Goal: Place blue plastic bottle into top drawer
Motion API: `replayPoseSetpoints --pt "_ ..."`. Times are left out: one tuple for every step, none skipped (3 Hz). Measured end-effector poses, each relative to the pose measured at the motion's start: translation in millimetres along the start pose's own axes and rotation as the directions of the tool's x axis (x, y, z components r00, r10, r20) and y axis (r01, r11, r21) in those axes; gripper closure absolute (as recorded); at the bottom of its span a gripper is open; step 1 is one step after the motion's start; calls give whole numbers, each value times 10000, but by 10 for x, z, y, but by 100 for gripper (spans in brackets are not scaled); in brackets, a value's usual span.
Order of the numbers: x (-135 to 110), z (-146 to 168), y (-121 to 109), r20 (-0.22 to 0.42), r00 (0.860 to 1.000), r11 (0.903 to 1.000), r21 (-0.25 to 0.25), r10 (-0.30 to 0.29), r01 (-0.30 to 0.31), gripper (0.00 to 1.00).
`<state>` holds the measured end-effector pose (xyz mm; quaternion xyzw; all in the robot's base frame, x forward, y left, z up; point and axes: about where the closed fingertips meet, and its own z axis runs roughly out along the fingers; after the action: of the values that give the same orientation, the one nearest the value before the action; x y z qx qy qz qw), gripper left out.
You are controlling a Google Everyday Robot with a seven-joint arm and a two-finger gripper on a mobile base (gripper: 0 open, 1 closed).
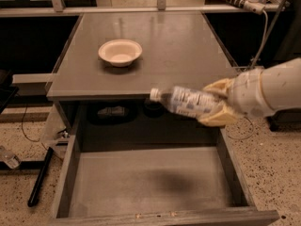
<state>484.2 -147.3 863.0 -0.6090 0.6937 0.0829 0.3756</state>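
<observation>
The pincer is clamped on the blue plastic bottle.
Both hang above the open top drawer, cap pointing left.

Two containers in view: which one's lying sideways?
The small clear plastic bottle with a pale blue label, held horizontally in the gripper over the open grey top drawer. The white round bowl sits upright on the grey tabletop.

The white arm extended in from the right, roughly level. Its end effector hung in mid-air before the tabletop's front edge, pointing left, two yellowish fingers clamped above and below the blue plastic bottle.
</observation>
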Motion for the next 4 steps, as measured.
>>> replayPoseSetpoints --pt "-100 -170 -180 86 9999 9990 440 -111 108 100" --pt "-101 -169 -180 86 9999 9990 441 -113 109 100" --pt "-222 -110 -530 138 9987 9935 1037 -494 477 100" --pt "-431 24 -1026 501 9936 9843 1505 -1010 924 100"
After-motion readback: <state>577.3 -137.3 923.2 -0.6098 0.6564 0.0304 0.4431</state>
